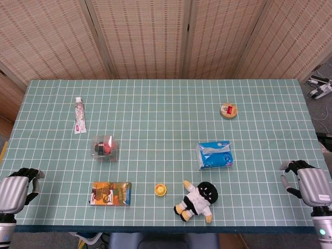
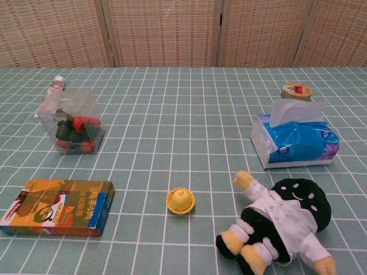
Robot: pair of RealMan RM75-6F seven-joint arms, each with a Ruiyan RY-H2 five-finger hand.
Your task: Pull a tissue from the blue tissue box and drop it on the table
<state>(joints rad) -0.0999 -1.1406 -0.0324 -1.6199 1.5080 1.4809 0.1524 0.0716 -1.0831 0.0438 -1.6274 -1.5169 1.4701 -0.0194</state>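
The blue tissue box (image 1: 214, 155) lies on the right half of the green gridded table; in the chest view the blue tissue box (image 2: 295, 144) has a white tissue (image 2: 296, 110) standing up out of its top. My right hand (image 1: 307, 182) hovers at the table's right front edge, well right of the box, fingers apart and holding nothing. My left hand (image 1: 18, 186) is at the left front edge, far from the box, fingers loosely curled with nothing in them. Neither hand shows in the chest view.
A plush doll (image 1: 197, 201) lies just in front of the box, a small yellow cap (image 1: 161, 190) to its left. A snack box (image 1: 110, 193), a clear container of red and black pieces (image 1: 104, 148), a tube (image 1: 79, 115) and a round tin (image 1: 228, 110) are spread around.
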